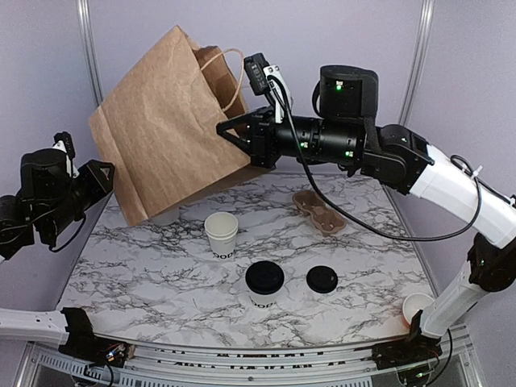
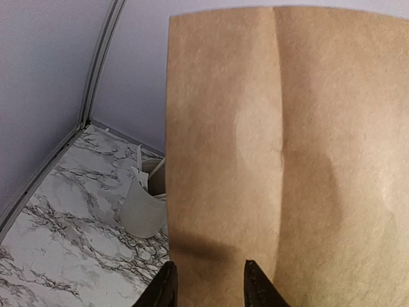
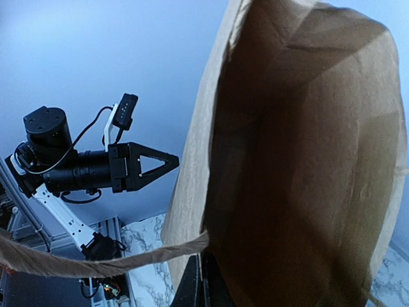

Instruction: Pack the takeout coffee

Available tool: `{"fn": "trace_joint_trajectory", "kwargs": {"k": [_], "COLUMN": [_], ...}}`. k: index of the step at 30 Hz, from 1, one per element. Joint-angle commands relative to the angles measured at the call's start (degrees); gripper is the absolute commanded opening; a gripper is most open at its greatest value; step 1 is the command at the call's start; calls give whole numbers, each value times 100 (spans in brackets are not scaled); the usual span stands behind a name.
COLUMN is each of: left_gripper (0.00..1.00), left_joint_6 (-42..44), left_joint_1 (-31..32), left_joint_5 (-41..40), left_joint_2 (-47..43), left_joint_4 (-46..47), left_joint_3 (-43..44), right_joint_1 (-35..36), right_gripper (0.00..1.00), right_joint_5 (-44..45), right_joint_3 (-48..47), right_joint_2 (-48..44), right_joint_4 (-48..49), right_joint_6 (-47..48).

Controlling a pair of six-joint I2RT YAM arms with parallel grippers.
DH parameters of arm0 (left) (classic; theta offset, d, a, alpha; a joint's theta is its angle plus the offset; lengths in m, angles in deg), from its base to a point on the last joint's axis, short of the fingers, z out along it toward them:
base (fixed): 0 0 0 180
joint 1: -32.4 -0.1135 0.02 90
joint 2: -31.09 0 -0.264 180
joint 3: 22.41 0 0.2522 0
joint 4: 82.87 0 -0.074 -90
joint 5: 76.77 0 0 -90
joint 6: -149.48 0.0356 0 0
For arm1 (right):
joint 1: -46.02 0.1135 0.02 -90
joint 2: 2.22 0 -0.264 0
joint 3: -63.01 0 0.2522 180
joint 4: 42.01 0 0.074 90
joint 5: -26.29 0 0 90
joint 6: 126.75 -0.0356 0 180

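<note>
Two arms tend the brown paper bag [image 1: 161,121], my right end effector [image 1: 228,131] clenched on its rim, my left end effector [image 1: 101,173] released beside it, while the takeout coffee [image 1: 264,284] stands upright on the marble tabletop [image 1: 145,266], light and crushable, I judge, best gripped gently below its lid.
</note>
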Motion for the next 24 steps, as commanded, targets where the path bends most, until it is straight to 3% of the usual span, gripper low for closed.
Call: {"fn": "trace_joint_trajectory", "kwargs": {"k": [1, 8, 18, 24], "left_gripper": [36, 36, 36, 35], "left_joint_6": [-506, -926, -1519, -1596], "left_joint_1": [-23, -27, -22, -23], "left_joint_5": [-236, -238, 366, 676], "left_joint_2": [-95, -77, 315, 629], "left_joint_4": [-662, -1108, -1002, -597], "left_joint_3": [-289, -668, -1466, -1772], "right_joint_1": [57, 146, 426, 688], "right_gripper": [0, 0, 0, 5], "right_joint_5": [-627, -993, -997, -942], "right_joint_3": [267, 496, 1166, 806], "right_joint_2": [-124, -62, -283, -17], "right_joint_4": [-27, -272, -415, -786], "right_joint_6": [-967, -1564, -2174, -2199]}}
